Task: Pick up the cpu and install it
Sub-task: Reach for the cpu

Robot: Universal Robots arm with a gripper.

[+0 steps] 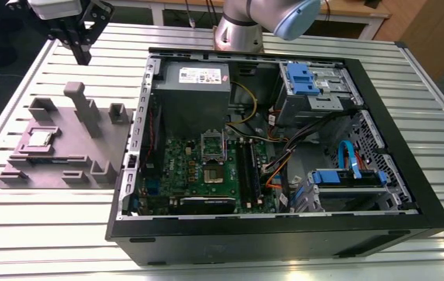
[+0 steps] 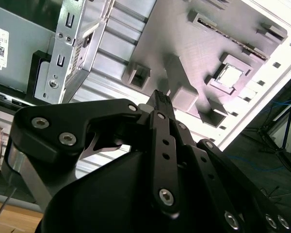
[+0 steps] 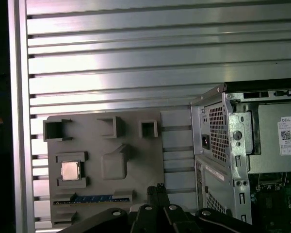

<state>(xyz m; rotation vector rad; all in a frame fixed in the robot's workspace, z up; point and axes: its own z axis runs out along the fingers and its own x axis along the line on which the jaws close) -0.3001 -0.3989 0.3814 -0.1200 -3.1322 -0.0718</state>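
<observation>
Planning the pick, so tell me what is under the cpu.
The cpu lies in a square recess of the grey plastic block, which stands on the slatted metal table. The recess floor beneath the chip is covered.

Item: cpu (image 1: 41, 138), one. Small flat square chip with a shiny pale silver metal top and a thin dark rim. It lies flat, top face up, seated in a square recess of the grey-mauve plastic block (image 1: 74, 147). The block sits on the slatted metal table (image 1: 42, 206), at the exterior view's left of the open computer case (image 1: 276, 237). In both wrist views the cpu (image 2: 229, 76) (image 3: 70, 171) sits square in its recess, uncovered.
</observation>
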